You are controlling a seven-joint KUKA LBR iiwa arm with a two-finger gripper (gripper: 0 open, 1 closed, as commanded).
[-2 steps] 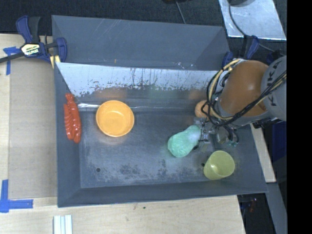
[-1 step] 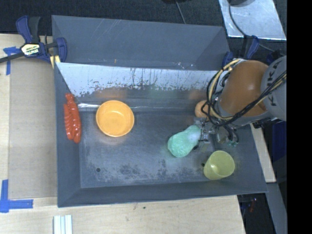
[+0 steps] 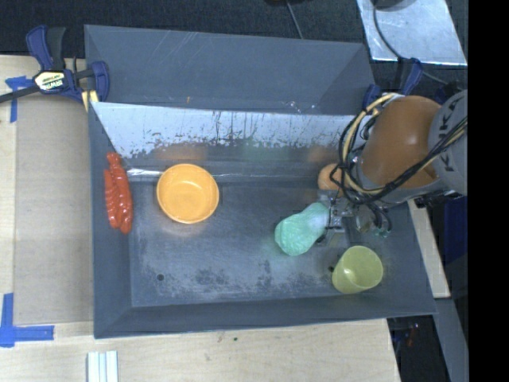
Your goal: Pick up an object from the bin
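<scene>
Camera view from above puts my gripper (image 3: 340, 218) low in the right half of the bin (image 3: 238, 293), right at the narrow end of a mint-green, pear-shaped lump (image 3: 298, 233) that lies on the floor with its fat end pointing lower left. The wrist and its cables hide the tip, so I cannot tell whether the claw is released or clenched, nor whether the lump's neck is truly inside it. I judge this to be the grasp step, with the lift not yet made. To do it well I would want the claw centred across that neck rather than nipping its very end, since the rounded body looks soft and could slip out or swing. A yellow-green cup (image 3: 358, 269) sits just beside, toward the near wall, so any sideways correction should be small and away from it. Then a straight rise, clear of the right wall. The orange bowl (image 3: 188, 193) and the red knobbly piece (image 3: 118, 193) lie well apart on the left and pose no trouble.
</scene>
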